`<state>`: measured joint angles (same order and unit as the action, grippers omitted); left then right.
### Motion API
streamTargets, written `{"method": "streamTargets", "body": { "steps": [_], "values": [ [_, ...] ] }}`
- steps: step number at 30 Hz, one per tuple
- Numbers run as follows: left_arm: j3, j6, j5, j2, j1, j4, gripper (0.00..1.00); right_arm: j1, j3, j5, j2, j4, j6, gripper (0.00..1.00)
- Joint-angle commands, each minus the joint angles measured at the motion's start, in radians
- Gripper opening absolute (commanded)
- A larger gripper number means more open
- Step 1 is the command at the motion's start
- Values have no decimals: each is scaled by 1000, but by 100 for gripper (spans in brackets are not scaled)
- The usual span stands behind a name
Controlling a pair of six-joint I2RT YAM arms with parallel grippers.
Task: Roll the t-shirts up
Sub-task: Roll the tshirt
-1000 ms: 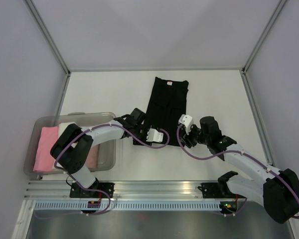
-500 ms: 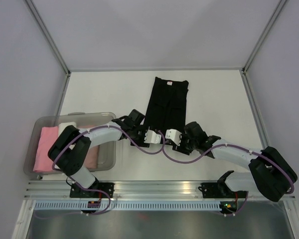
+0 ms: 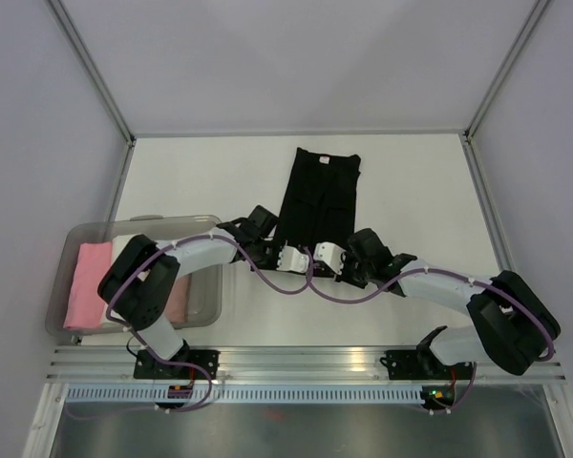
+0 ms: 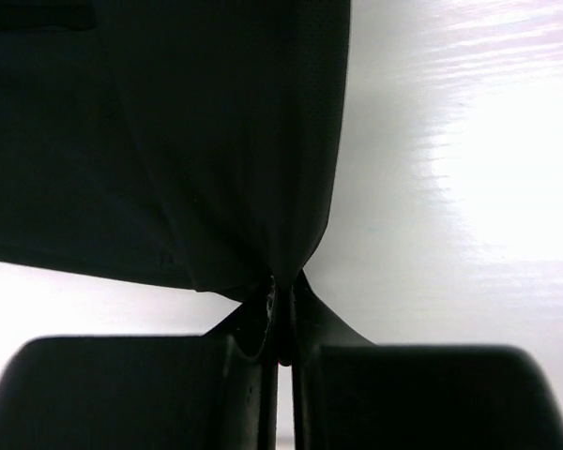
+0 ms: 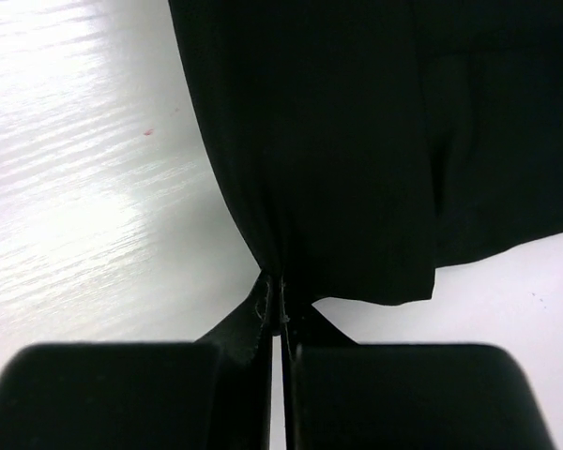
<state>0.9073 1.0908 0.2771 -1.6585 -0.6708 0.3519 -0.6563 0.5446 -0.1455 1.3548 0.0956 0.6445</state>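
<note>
far left: a clear plastic bin (image 3: 172, 221) is sitting on the white table (image 3: 411, 181) by its near left edge. it is holding a pink t-shirt roll (image 3: 88, 286), a white roll (image 3: 126, 245) just beside it, and a peach roll (image 3: 179, 303) partly hidden under the left arm.

centre left: the left gripper (image 4: 280, 309) is reaching across to the near end of the black t-shirt (image 3: 320, 196). its jaws are pressing together on a pinch of the black cloth, which is gathering to a point between them.

centre: the black t-shirt is lying flat on the table as a long folded strip, running from the grippers toward the far side.

centre right: the right gripper (image 5: 280, 305) is sitting just beside the left one at the same near edge. its jaws are likewise clamping on a bunched fold of the black cloth.
</note>
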Motion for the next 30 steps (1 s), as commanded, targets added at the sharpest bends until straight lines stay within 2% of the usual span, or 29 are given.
{"method": "streamTargets", "body": {
  "steps": [1,8,11,15,19,22,30],
  "values": [
    [70,-3,114,12,20,163,2,7,70,-110,-31,136,40,0],
    [172,72,292,26,62,506,2,63,221,-478,-49,583,129,1],
    [211,98,378,19,79,608,4,66,251,-545,-23,682,156,1],
    [300,61,506,-26,160,711,6,110,271,-559,10,655,109,0],
    [369,18,511,-90,191,707,6,182,259,-574,49,497,13,0],
    [424,-43,524,-153,201,707,12,234,255,-549,86,400,-66,0],
    [513,-144,487,-273,247,679,18,293,278,-459,165,274,-192,5]
  ]
}}
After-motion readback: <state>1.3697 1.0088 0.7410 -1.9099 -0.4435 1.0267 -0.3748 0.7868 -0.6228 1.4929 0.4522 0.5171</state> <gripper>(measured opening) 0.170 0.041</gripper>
